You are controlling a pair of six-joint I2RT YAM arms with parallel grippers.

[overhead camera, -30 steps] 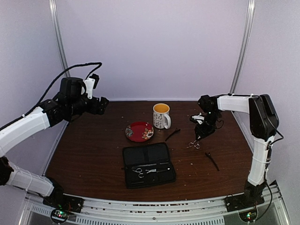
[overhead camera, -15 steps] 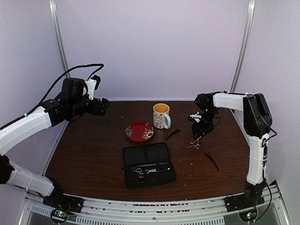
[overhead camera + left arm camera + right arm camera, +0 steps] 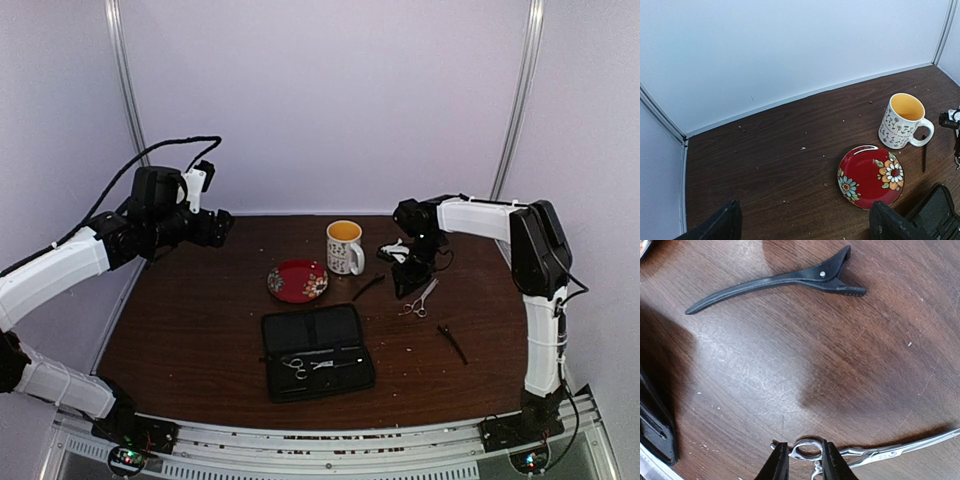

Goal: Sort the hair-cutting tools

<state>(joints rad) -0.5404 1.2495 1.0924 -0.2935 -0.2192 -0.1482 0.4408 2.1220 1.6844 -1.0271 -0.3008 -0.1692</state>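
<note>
My right gripper (image 3: 409, 279) is low over the table right of the mug, partly open over one ring handle of a pair of silver scissors (image 3: 875, 452). The blades trail to the right, and the scissors (image 3: 422, 298) lie slanted just below the gripper. A black clip (image 3: 785, 280) lies ahead of the fingers, and it (image 3: 368, 287) is near the mug. A second black clip (image 3: 452, 343) lies at the right front. Another pair of silver scissors (image 3: 318, 364) lies in the open black case (image 3: 312, 330). My left gripper (image 3: 807, 230) is open and empty, held high at the left.
A red flowered saucer (image 3: 297, 281) sits left of a white mug (image 3: 345, 247) with a yellow inside; both show in the left wrist view, saucer (image 3: 865, 170) and mug (image 3: 902, 120). The case's edge (image 3: 655, 425) is close to the right gripper's left. Walls enclose the table.
My right gripper has moved left toward the mug and the first black clip, and the silver scissors have stayed where they lay. The left arm has barely moved.
</note>
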